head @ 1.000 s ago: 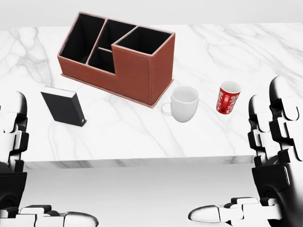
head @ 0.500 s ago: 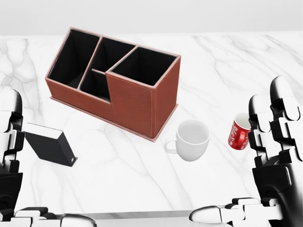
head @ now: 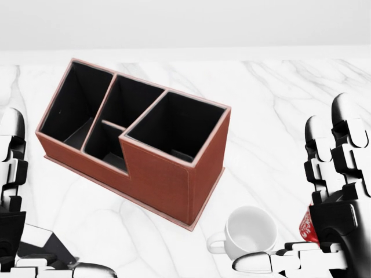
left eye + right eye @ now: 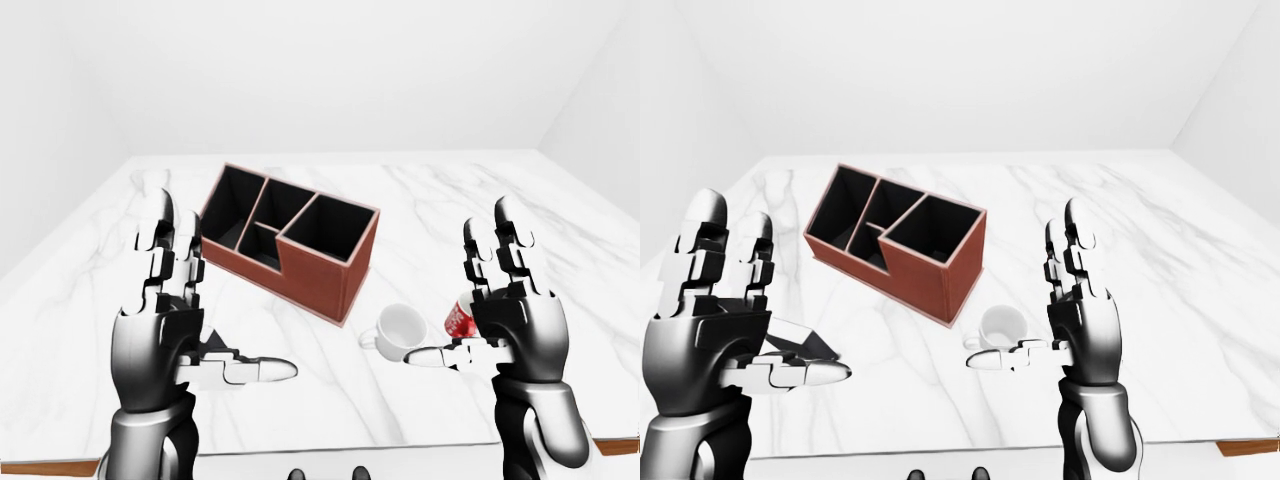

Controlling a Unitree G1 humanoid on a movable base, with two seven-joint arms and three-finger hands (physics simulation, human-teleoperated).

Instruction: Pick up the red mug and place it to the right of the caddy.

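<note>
While both hands are raised with nothing in them, I am at the reach step, not yet the grasp. My right hand [image 4: 505, 320] stands with fingers straight up and thumb stretched sideways, spread wide and holding nothing. My left hand [image 4: 175, 320] mirrors it, equally empty.

The red mug [image 4: 459, 320] sits on the white marble bench [image 4: 440, 200], mostly hidden behind my right palm; in the left-eye view only a sliver shows at the hand's nine o'clock edge. A white mug [image 3: 248, 231] stands just beside it, at the red mug's nine o'clock. The brown caddy [image 3: 139, 142] lies at ten o'clock from the white mug, apart from it.

To do this well, I judge I should lower the right hand and bring it round from three o'clock, so the thumb does not knock the white mug. The fingers should close round the red body, not the rim. Free bench to the right of the caddy looks wide behind the white mug, so I would plan the placement there.

Compared with half a second ago, the whole head view has shifted: the base has moved closer, so the caddy looms larger and both mugs sit lower in the picture. The red mug, then half visible, is now nearly covered by my right hand. A black box [image 4: 800, 342] at the head view's lower left is now largely hidden too.
</note>
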